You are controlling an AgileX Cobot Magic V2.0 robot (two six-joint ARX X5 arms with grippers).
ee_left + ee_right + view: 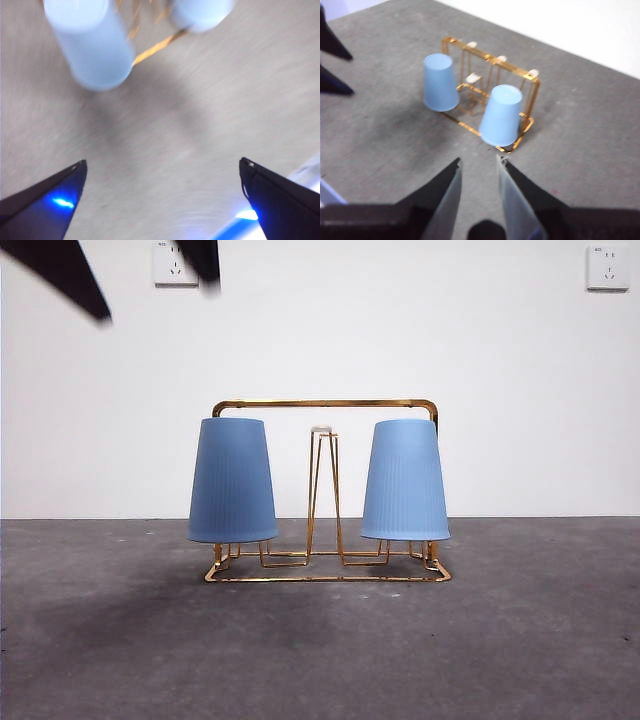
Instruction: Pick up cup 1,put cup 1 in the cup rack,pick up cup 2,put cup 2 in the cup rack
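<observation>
Two blue cups upside down on the cup rack [325, 403], left cup [232, 480] at 9 o'clock, right cup [405, 480] at 3 o'clock; left gripper [162, 200] spread wide, empty, cups well ahead at 12 o'clock; right gripper [479, 172] slightly parted, empty, rack ahead at 12 o'clock

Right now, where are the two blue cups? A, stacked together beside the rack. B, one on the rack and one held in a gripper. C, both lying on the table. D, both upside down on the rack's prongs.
D: one cup and the other cup both sit mouth-down on the rack, neither held.
</observation>
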